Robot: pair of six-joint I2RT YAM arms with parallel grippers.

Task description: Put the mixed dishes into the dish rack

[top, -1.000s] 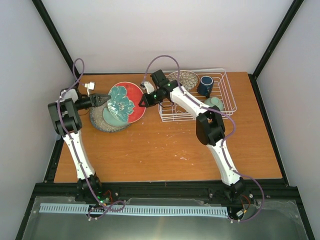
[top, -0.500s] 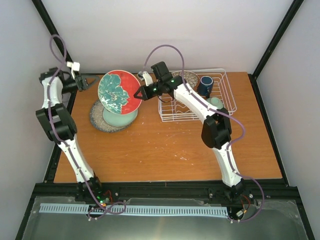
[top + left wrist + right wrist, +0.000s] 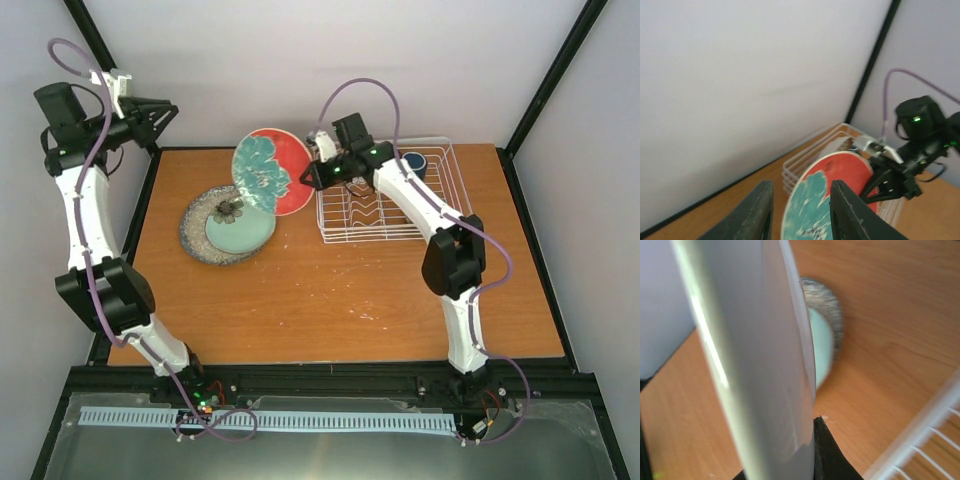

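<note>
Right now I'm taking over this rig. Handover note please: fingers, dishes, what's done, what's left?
Left gripper: raised at the back left corner, fingers open, empty.
Right gripper: shut on the rim of the red-rimmed teal plate, which is held on edge in the air just left of the dish rack.
On the table: speckled grey plate with the pale green plate lying on it.
Done: dark blue mug is in the rack. The right arm hides much of the rack's other contents.
Left: slot the teal plate into the rack, then load the pale green and grey plates.
</note>
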